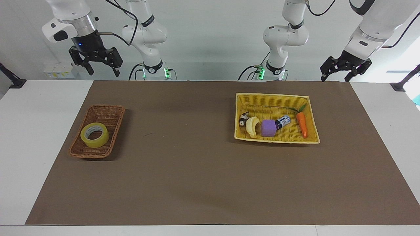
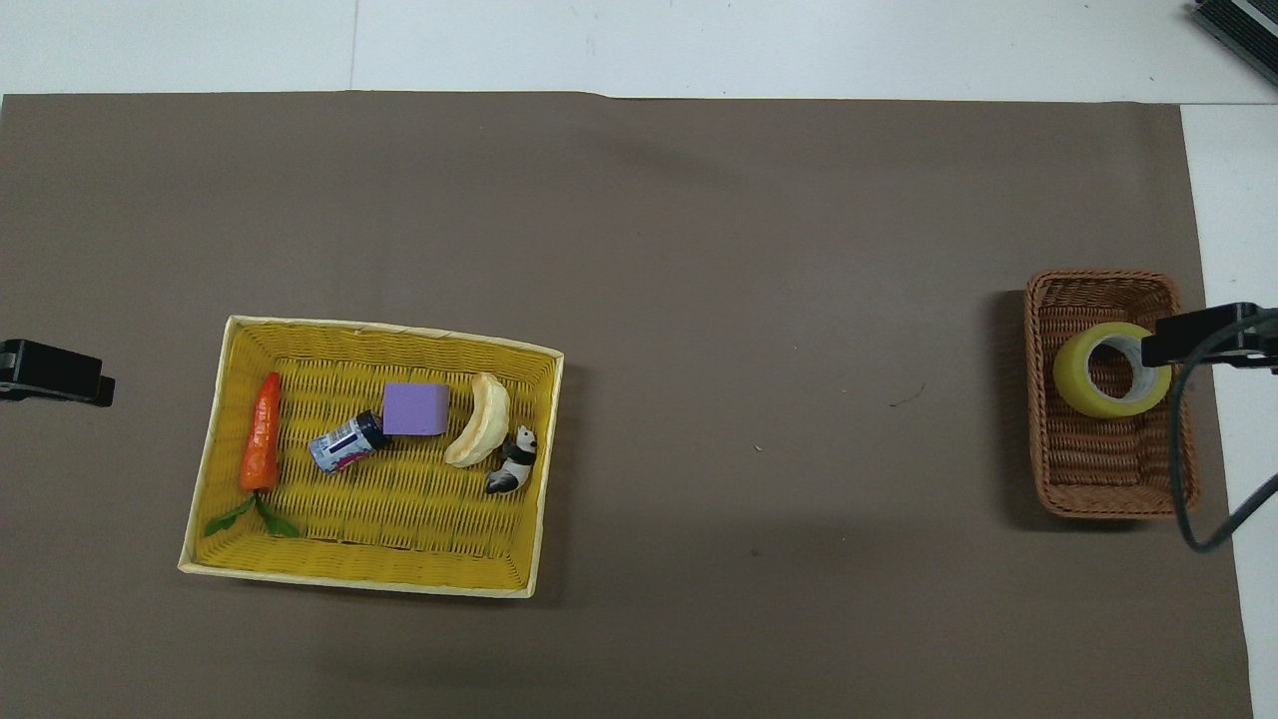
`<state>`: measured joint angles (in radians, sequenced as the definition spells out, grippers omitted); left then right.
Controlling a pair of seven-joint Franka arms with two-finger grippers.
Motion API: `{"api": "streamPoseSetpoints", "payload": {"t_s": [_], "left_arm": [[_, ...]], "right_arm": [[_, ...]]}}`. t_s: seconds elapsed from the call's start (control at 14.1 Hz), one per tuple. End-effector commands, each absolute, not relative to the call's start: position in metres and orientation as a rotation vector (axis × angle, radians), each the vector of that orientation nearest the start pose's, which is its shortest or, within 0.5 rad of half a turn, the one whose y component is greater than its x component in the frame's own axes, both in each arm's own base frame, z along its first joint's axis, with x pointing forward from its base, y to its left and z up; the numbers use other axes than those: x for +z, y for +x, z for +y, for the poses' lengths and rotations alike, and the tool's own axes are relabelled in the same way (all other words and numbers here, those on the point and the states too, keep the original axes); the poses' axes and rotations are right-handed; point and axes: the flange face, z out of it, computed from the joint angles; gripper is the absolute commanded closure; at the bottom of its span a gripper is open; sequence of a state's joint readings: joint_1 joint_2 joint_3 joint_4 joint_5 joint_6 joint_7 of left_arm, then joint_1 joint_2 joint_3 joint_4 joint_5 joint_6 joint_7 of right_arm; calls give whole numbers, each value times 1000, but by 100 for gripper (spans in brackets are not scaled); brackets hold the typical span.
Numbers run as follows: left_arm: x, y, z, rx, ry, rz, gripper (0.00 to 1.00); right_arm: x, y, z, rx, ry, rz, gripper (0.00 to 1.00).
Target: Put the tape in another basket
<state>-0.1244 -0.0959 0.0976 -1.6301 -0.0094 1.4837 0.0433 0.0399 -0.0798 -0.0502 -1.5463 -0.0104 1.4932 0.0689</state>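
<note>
The tape (image 1: 97, 141) is a yellow roll lying flat in the small brown wicker basket (image 1: 105, 113) at the right arm's end of the table; in the overhead view the tape (image 2: 1072, 385) sits in the half of that basket (image 2: 1098, 469) farther from the robots. My right gripper (image 1: 102, 70) hangs open and empty, high above that end and well apart from the tape. Seen from overhead, one of its fingers (image 2: 1194, 337) overlaps the basket's rim. My left gripper (image 1: 335, 78) is open and empty, raised over the mat's edge at the left arm's end.
A larger yellow basket (image 1: 272, 95) toward the left arm's end holds a carrot (image 1: 302, 124), a purple block (image 1: 268, 127), a small can (image 1: 283, 121), a pale banana (image 1: 252, 127) and a panda figure (image 1: 243, 119). A brown mat (image 1: 183, 170) covers the table.
</note>
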Motion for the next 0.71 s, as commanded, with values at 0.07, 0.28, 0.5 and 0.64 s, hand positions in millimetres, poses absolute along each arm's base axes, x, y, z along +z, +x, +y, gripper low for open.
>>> {"api": "streamPoseSetpoints", "payload": {"t_s": [0.07,0.28,0.5,0.64], "left_arm": [[645,512,-8,54,-3149,110,0],[645,512,-1,59,-3151,91,0],[645,512,-3,59,-3151,95,0],[645,512,-2,59,-3151,93,0]], "right_arm": [[667,515,-8,-31,-3133,120,0],[667,514,-9,-29,-3134,122,0],[666,514,-8,-26,-3133,115,0],[667,513,-6,-29,-3134,115,0]]}}
